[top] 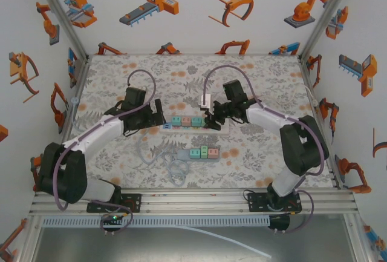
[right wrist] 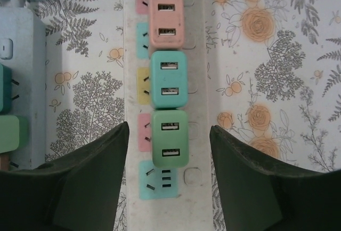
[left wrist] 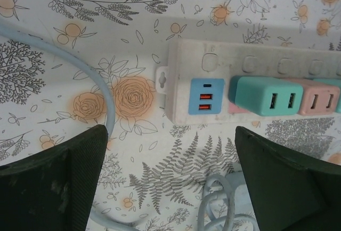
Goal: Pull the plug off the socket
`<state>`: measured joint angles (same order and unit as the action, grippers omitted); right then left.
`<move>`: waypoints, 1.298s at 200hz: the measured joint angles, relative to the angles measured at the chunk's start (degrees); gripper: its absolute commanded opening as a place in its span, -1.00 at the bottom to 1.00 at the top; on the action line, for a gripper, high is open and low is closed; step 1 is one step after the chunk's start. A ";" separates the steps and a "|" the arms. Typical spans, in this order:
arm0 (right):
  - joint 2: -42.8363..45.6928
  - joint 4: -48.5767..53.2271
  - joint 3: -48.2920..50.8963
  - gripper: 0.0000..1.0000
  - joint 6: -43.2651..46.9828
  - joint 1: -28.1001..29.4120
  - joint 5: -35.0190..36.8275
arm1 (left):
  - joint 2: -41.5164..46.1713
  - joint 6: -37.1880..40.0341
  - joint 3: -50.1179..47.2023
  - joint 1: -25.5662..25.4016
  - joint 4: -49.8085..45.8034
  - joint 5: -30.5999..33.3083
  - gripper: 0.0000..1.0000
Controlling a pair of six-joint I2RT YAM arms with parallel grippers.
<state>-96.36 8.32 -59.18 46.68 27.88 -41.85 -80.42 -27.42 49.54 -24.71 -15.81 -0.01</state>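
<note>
Right fingers spread, straddling the strip. Green plug seated in the strip, between the fingertips, clear of both. Left fingers spread, over the counter just beside the strip's other end, near its blue USB block.

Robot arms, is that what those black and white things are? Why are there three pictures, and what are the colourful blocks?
Yes, two robot arms, each ending in a two-finger gripper. The big picture looks down from above: the left gripper and right gripper sit at either end of a white power strip on the flowery table. A second strip lies nearer. The other two pictures come from small cameras on the wrists; the dark shapes are the fingers. The colourful blocks are plugs. Both grippers are open and hold nothing; the right one's fingers stand either side of a green plug.
</note>
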 measured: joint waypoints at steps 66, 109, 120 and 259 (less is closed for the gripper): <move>-2.12 1.95 -0.79 -0.21 1.70 0.13 1.07 | -7.69 -0.15 2.03 0.00 1.97 -0.02 0.68; -2.64 3.04 -1.84 -0.36 2.23 0.13 1.62 | -10.97 -0.13 2.23 0.00 3.04 0.00 0.54; -2.67 3.43 -2.03 -0.40 2.25 0.13 1.64 | -11.37 -0.13 2.27 0.00 3.52 0.00 0.51; -2.78 6.05 -3.58 -0.88 1.57 0.61 2.29 | -12.04 -0.17 2.27 0.00 4.24 -1.18 0.43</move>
<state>-99.13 14.37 -62.76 48.25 28.49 -39.55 -92.47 -27.59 51.81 -24.71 -11.57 -1.19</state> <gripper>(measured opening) 0.335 0.721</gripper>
